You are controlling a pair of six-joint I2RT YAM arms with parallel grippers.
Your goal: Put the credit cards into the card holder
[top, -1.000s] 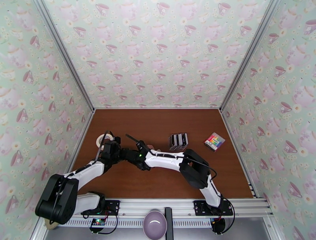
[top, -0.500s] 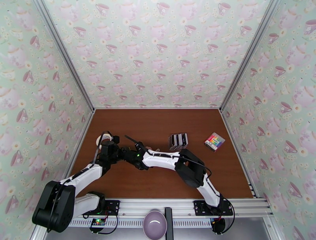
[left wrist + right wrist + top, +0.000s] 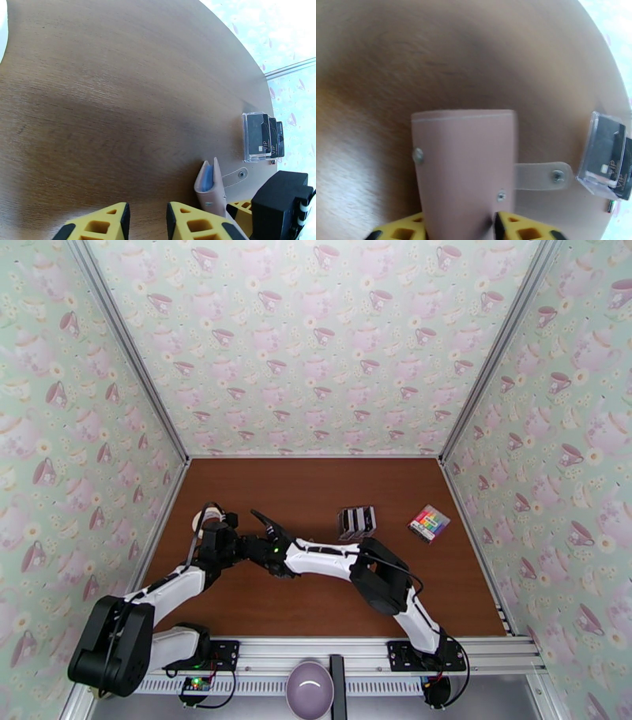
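Observation:
The pale pink card holder (image 3: 208, 188) stands on edge on the brown table, slightly spread, with pale blue inside and its snap tab (image 3: 544, 177) sticking out. My right gripper (image 3: 460, 223) is open, its yellow fingers (image 3: 531, 231) apart with the holder's flat face (image 3: 464, 165) across the gap. My left gripper (image 3: 147, 211) is open a narrow way just left of the holder, with bare wood between its fingers. In the top view the left gripper (image 3: 231, 544) and right gripper (image 3: 257, 544) meet. The credit cards (image 3: 262, 136) stand upright in a clear stand (image 3: 357, 523).
A rainbow-striped small block (image 3: 428, 523) lies at the right of the table. A white tape roll (image 3: 205, 517) sits just behind my left gripper near the left wall. A purple bowl (image 3: 310, 688) rests on the rail between the arm bases.
Both grippers have drifted together slightly to the left. The card stand and the striped block have not moved.

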